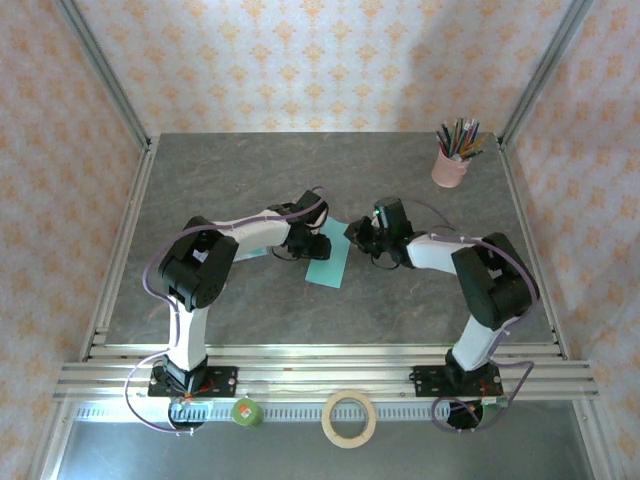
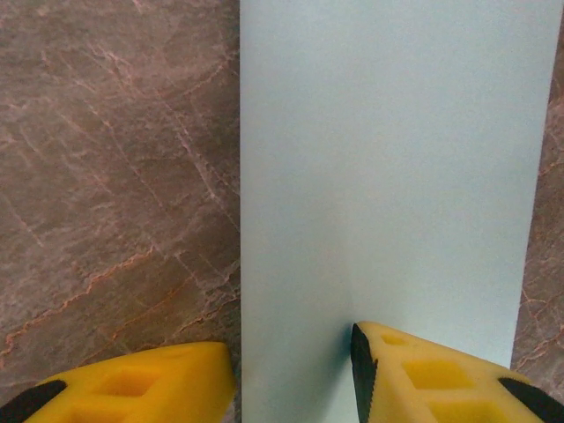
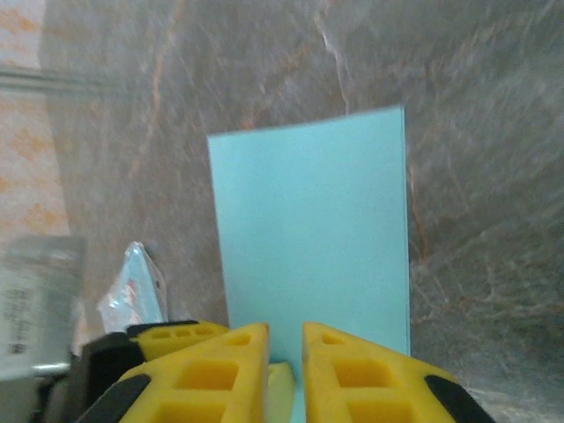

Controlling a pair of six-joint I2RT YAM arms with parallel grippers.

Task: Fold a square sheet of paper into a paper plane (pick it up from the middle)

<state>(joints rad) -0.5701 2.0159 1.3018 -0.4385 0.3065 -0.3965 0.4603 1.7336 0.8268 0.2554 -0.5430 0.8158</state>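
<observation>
On veined stone table [image 1: 220, 170] | turquoise paper [image 1: 328, 265] smooth, rectangular, perhaps folded

This is a robotics lab test cell, not a lived-in room. Bare aluminium frame posts [image 1: 105, 75] stand at the corners of a small booth, and its walls [image 1: 300, 60] are flat panels covered in a repeating orange-patterned paper. The left arm [image 1: 200, 270] and right arm [image 1: 480, 275] are bolted to a slotted aluminium rail [image 1: 320, 365] along the near edge of a grey, marble-look tabletop [image 1: 250, 330], with purple cables looping along both. Among the loose items are props: a pink cup of pencils [image 1: 450, 168] in the far corner and a roll of tape [image 1: 349, 418] on the front ledge.
</observation>
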